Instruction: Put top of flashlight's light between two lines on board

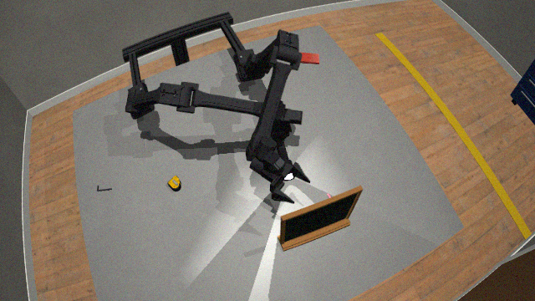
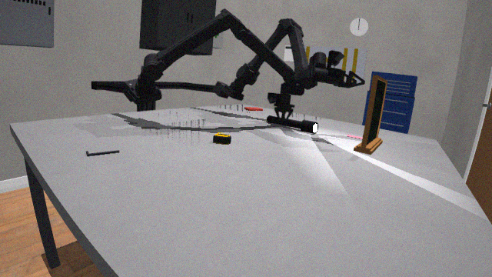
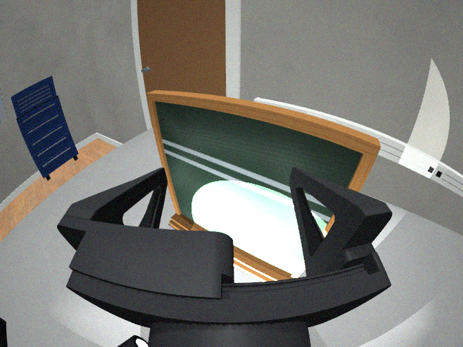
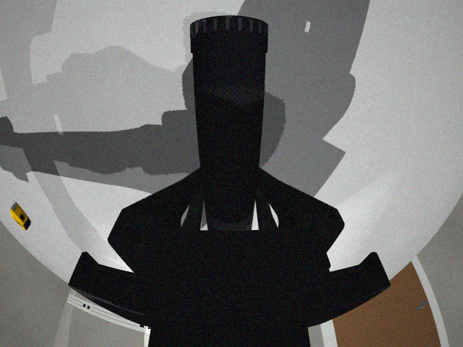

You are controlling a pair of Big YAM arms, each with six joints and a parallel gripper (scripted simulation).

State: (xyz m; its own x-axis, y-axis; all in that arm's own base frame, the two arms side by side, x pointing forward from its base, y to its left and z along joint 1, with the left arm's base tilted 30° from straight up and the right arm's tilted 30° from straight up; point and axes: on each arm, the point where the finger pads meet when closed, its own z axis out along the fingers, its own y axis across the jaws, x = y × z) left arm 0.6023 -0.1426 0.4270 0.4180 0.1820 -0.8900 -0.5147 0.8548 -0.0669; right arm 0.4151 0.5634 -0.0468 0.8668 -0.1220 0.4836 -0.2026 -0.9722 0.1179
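Note:
The board (image 1: 319,217) (image 2: 377,111) (image 3: 209,123) stands upright in its wooden frame. Two pale lines cross its green face. The bright light spot (image 3: 254,220) covers the lower face; its top edge reaches slightly above the lower line, into the gap and below the upper line. The black flashlight (image 2: 308,126) (image 4: 229,74) points at the board. My right gripper (image 2: 284,116) (image 4: 229,175) is shut on its body from above; whether it touches the table is unclear. My left gripper (image 1: 301,191) (image 2: 361,82) (image 3: 228,174) is open and empty, raised in front of the board.
A yellow tape measure (image 1: 174,183) (image 2: 222,138) (image 4: 20,216) and a black hex key (image 1: 104,189) (image 2: 103,152) lie on the table. A red block (image 1: 310,58) (image 2: 254,108) lies near the arm bases. A small pink item (image 1: 329,196) (image 2: 354,137) lies by the board. My arms cross closely.

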